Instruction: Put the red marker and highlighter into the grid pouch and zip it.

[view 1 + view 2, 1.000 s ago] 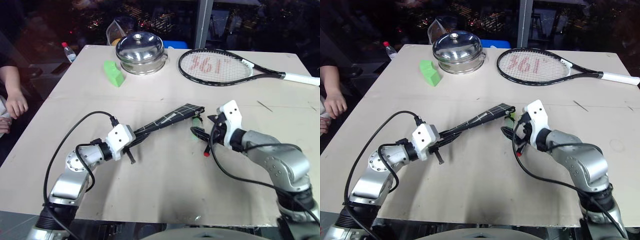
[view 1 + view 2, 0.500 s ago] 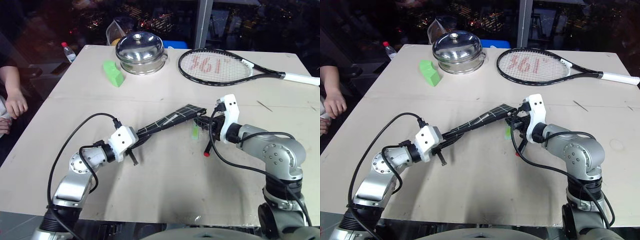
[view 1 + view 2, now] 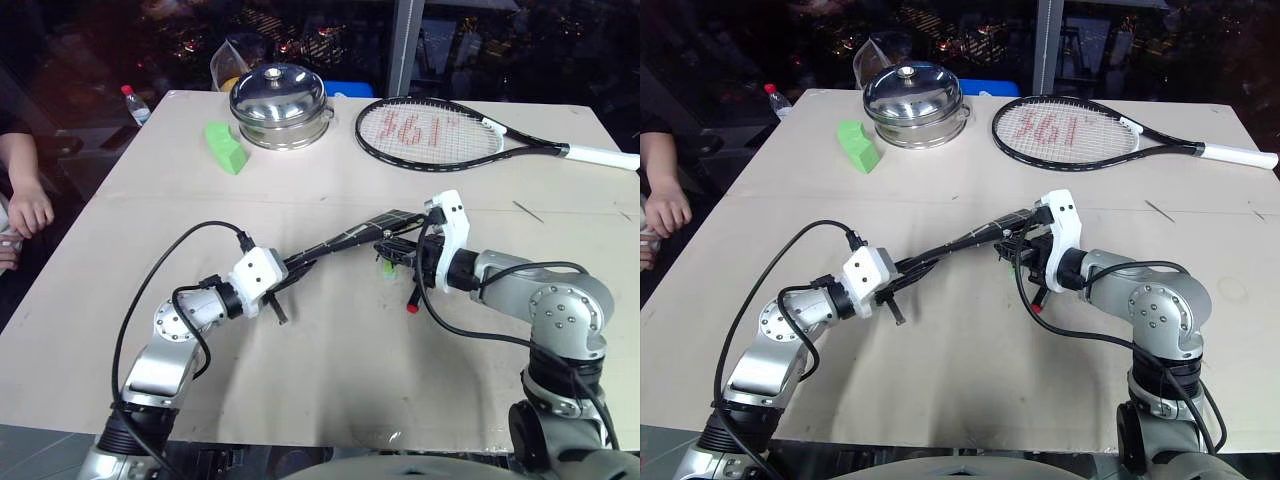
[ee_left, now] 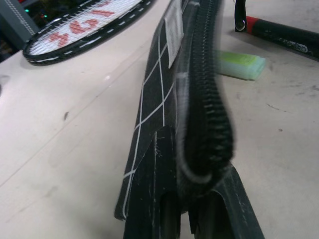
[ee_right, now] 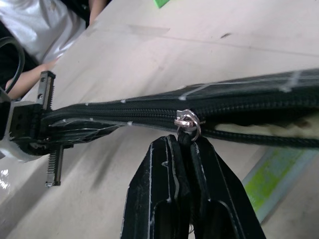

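Grid pouch (image 3: pixel 345 240) hung edge-up above table (image 3: pixel 330 360), stretched between both arms. Left gripper (image 3: pixel 292 272) pinched near end of pouch, fingers (image 4: pixel 209 219) clamped tight. Right gripper (image 5: pixel 185 142) squeezed closed on zipper pull (image 5: pixel 187 121), far part of zip gaping. Highlighter (image 3: pixel 386 268) lay on table just under pouch's far end. Red marker (image 3: pixel 414 297) lay beside it, near right wrist.
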Robot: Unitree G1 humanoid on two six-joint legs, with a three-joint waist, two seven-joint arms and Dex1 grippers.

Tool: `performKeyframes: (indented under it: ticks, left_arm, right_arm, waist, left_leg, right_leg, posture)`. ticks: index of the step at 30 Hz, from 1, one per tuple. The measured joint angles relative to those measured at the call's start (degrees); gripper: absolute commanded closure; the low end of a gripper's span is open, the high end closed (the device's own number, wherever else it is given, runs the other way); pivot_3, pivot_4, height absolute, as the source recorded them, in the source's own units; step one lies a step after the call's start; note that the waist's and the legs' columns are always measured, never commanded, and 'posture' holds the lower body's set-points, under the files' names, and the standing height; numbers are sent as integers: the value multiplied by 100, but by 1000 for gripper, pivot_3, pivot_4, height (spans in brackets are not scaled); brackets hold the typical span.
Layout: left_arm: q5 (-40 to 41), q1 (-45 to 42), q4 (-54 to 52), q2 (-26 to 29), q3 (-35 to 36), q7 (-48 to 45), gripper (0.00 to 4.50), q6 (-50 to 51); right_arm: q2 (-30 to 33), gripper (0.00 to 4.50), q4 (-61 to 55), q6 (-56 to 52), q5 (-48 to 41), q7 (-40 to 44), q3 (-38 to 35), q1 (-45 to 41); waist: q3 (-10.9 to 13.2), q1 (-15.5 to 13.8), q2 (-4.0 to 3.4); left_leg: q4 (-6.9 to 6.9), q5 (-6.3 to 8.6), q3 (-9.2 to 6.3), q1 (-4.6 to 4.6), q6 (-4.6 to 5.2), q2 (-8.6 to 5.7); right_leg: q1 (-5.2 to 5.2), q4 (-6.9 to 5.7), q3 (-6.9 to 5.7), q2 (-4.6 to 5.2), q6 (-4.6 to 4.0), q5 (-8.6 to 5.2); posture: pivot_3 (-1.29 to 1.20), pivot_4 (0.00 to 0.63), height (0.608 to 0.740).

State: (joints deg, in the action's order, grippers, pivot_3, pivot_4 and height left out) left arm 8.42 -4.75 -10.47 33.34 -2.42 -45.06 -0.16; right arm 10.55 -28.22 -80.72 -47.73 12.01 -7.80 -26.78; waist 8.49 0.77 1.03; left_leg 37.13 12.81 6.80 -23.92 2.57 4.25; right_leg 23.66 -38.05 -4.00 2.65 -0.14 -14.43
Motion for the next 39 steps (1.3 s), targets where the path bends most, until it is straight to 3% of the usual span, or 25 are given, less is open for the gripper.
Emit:
performKeyframes:
  ticks: [10, 22, 25, 28, 31, 32, 33, 34, 36, 37, 39]
  left_arm:
    - [-261, -465, 0, -355, -289, 265, 4500, 188]
    - [-780, -1295, 241, -1035, -733, 837, 4500, 614]
    - [-752, -1294, 232, -1132, -707, 919, 4500, 724]
    - [-577, -1176, 131, -1075, -635, 854, 4500, 751]
    - [-418, -1033, 109, -809, -413, 735, 4500, 745]
    - [-380, -1031, 108, -767, -369, 716, 4500, 737]
    - [-369, -1031, 107, -757, -341, 701, 4500, 726]
    - [-353, -1032, 104, -747, -316, 642, 4500, 705]
    - [-319, -1025, 104, -728, -315, 609, 4500, 697]
    - [-308, -1024, 104, -722, -312, 586, 4500, 684]
    - [-266, -1027, 105, -724, -319, 527, 4500, 630]
  right_arm:
    - [-349, 4419, 481, -196, -4, 16, 202, -623]
    - [-299, 4419, 1154, 28, 200, 455, 967, -1024]
    - [-40, 3618, 1116, 327, 336, 650, 1147, -991]
    - [640, 2156, 684, 676, 408, 1020, 1186, -676]
    - [1266, 2156, 40, 847, 305, 1324, 898, -313]
    - [1349, 2578, -70, 853, 217, 1377, 777, -267]
    - [1358, 2718, -133, 856, 150, 1395, 679, -251]
    - [1322, 3384, -257, 862, -81, 1368, 380, -256]
    - [1269, 3797, -294, 880, -210, 1254, 106, -309]
    - [1172, 4330, -254, 885, -209, 1113, 1, -389]
    - [968, 4443, -72, 908, -160, 827, -14, -616]
  waist:
    - [1, 2, -1]
    - [1, 8, 0]
    - [1, 4, 0]
    - [3, -15, 1]
    - [5, 1, 3]
    - [6, 4, 2]
    - [6, 4, 3]
    - [6, 4, 2]
    - [6, 1, 3]
    - [6, 7, 2]
    - [6, 13, 2]
  left_leg:
    - [0, 0, -1, -4, 0, -1]
    - [0, 0, -1, -6, 1, -2]
    - [-2, 0, -4, -6, 0, -2]
    - [-2, 0, -7, -13, 1, -5]
    - [-2, 1, -7, -16, 2, -5]
    - [-2, 1, -8, -15, 2, -4]
    - [-2, 0, -9, -14, 1, -2]
    - [-2, 0, -11, -12, 1, -1]
    - [-1, 0, -11, -11, 1, 0]
    - [-1, 0, -8, -11, 1, 0]
    - [-2, 0, -7, -11, 1, 0]
  right_leg:
    - [1, 1, -1, -2, 0, 0]
    - [1, 3, 0, -8, 2, 1]
    - [2, 3, -1, -8, 3, 1]
    - [2, 10, -4, -1, 5, 0]
    - [6, 11, -4, 1, 6, 0]
    - [7, 9, -4, 0, 6, -1]
    - [7, 8, -4, -1, 6, -1]
    - [6, 6, -5, -4, 6, -1]
    - [6, 6, -5, -6, 6, -1]
    - [7, 6, -2, -6, 5, -1]
    - [7, 6, -1, -6, 5, 0]
  posture:
    - [0, 150, 740]
    - [0, 150, 740]
    - [0, 150, 740]
    - [0, 150, 740]
    - [0, 150, 740]
    - [0, 150, 740]
    - [0, 150, 740]
    - [0, 150, 740]
    - [0, 150, 740]
    - [0, 150, 740]
    - [0, 150, 740]
